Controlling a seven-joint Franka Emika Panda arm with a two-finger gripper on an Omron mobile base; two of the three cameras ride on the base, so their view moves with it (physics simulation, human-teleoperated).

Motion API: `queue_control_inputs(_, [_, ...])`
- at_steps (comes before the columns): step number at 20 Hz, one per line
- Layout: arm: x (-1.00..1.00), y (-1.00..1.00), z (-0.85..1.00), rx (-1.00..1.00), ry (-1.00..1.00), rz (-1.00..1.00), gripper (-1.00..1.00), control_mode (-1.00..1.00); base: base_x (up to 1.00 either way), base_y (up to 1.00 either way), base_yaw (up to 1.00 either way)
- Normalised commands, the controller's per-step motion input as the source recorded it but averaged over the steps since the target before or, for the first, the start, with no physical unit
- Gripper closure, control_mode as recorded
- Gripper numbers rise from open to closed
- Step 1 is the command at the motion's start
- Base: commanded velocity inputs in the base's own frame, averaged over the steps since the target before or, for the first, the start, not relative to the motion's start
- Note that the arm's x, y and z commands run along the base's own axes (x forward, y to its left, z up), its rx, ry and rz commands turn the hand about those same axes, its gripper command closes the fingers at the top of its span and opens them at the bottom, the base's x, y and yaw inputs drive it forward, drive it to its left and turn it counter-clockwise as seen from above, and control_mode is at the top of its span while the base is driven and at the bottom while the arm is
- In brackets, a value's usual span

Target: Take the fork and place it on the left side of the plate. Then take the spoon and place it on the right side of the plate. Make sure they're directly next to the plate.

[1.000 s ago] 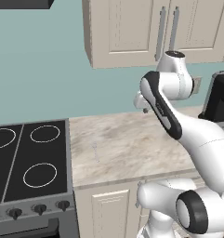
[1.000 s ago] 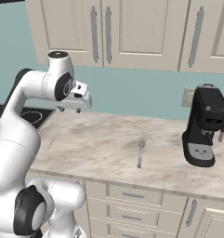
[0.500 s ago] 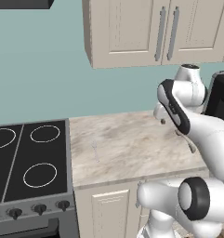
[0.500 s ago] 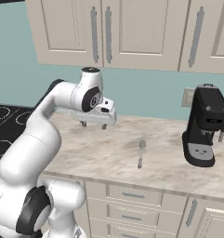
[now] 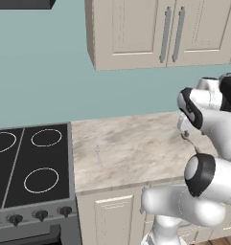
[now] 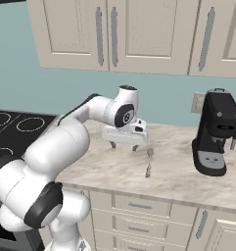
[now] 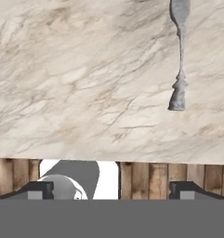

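Hovering over the desk [image 6: 178,176], the pincer [image 6: 124,145] stands wide and empty. Spoon [image 6: 149,161] lies on the desk just beside it, on the coffee machine's [image 6: 215,132] side, long axis running from desk edge toward wall, bowl wallward.

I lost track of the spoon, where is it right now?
In the right base view the spoon lies flat on the marble counter, between the open gripper and the black coffee machine.

Spoon [image 6: 148,162] grey, flat on marble counter. Fork [image 5: 98,156] pale, slim, flat on counter near stove.
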Motion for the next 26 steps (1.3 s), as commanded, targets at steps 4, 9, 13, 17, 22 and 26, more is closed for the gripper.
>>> queue_control_inputs(4, [0.00, -0.27, -0.37, -0.03, 0.00, 0.00, -1.00, -1.00, 0.00, 0.00, 0.00])
queue_control_inputs(9, [0.01, -0.29, -0.30, 0.00, -0.01, 0.00, -1.00, -1.00, 0.00, 0.00, 0.00])
queue_control_inputs(13, [0.01, -0.31, -0.23, 0.00, -0.02, 0.00, -1.00, -1.00, 0.00, 0.00, 0.00])
queue_control_inputs(17, [0.04, -0.22, -0.28, 0.00, 0.00, 0.00, -1.00, -1.00, 0.00, 0.00, 0.00])
queue_control_inputs(22, [0.15, -0.15, -0.25, 0.00, 0.00, 0.00, -1.00, -1.00, 0.00, 0.00, 0.00])
queue_control_inputs(26, [0.33, 0.00, -0.21, 0.00, 0.00, 0.04, -1.00, -1.00, 0.00, 0.00, 0.00])
